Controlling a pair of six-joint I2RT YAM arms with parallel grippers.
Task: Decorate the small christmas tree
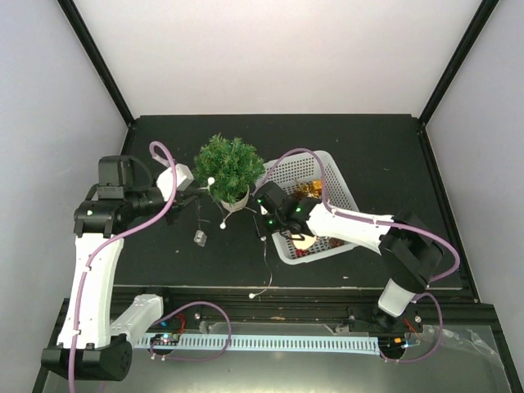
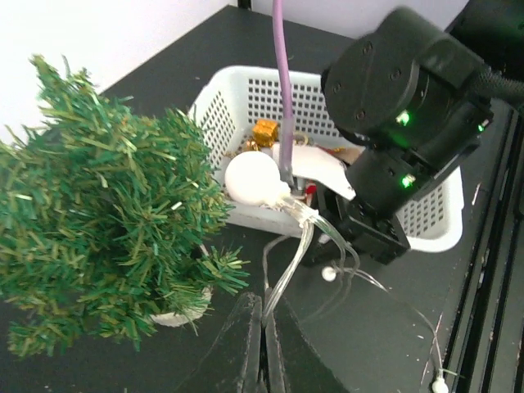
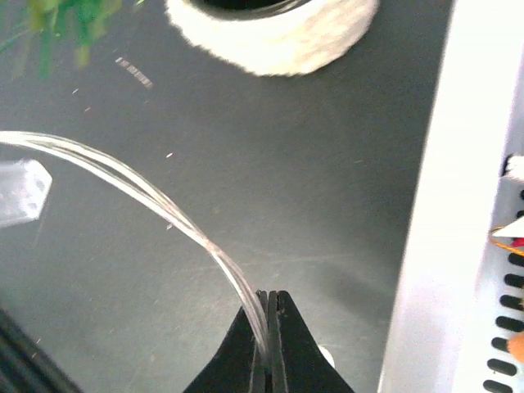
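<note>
My left gripper point(image 2: 264, 348) is clamped tight on the clear light-string wire point(image 2: 288, 266), and my right gripper point(image 3: 270, 336) pinches a clear wire too. Just beyond them the small christmas tree point(image 2: 98, 221) stands on the black table point(image 1: 368, 147), with the white basket point(image 2: 237, 98) beside it.

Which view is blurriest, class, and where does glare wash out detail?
Right wrist view: blurriest, the white pot and the tree's sprigs out of focus, the basket wall washed to blank white. Left wrist view: tree sharp, left gripper soft up close. Top view: evenly lit, sharp throughout.
</note>
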